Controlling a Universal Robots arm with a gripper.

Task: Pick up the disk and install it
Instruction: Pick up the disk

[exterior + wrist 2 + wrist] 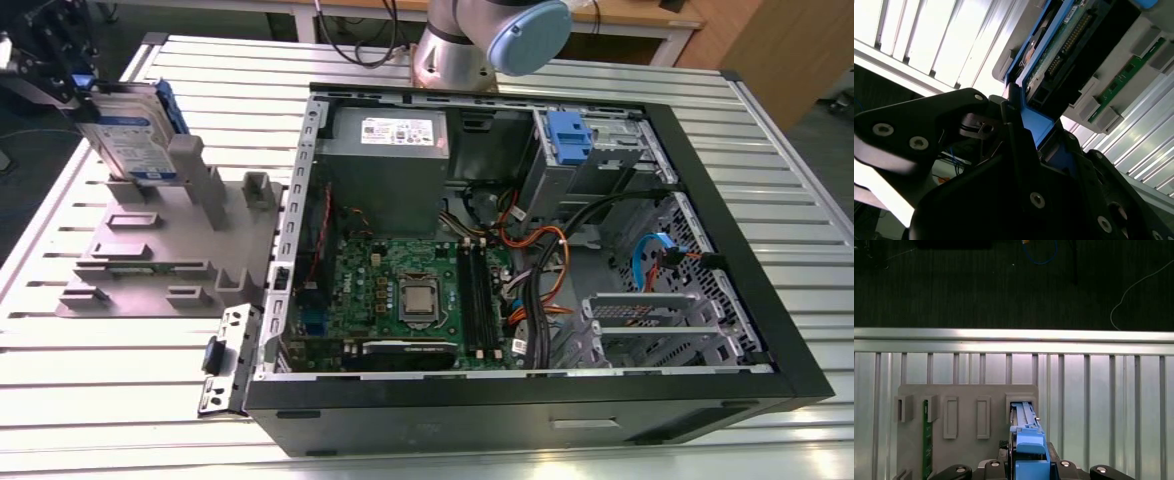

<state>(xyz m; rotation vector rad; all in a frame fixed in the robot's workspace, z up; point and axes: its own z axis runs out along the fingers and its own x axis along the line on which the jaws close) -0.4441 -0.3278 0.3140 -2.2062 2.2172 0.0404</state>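
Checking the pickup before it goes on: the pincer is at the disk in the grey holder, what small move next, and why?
Probably a short straight lift: the pincer looks closed on the disk, which stands on edge slotted into the grey holder, so pulling straight up should free it.

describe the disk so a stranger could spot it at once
At the exterior view's left of the open black computer case lies a grey plastic fixture tray. The silver rectangular hard drive stands on edge at its far end, the only piece with blue side rails.
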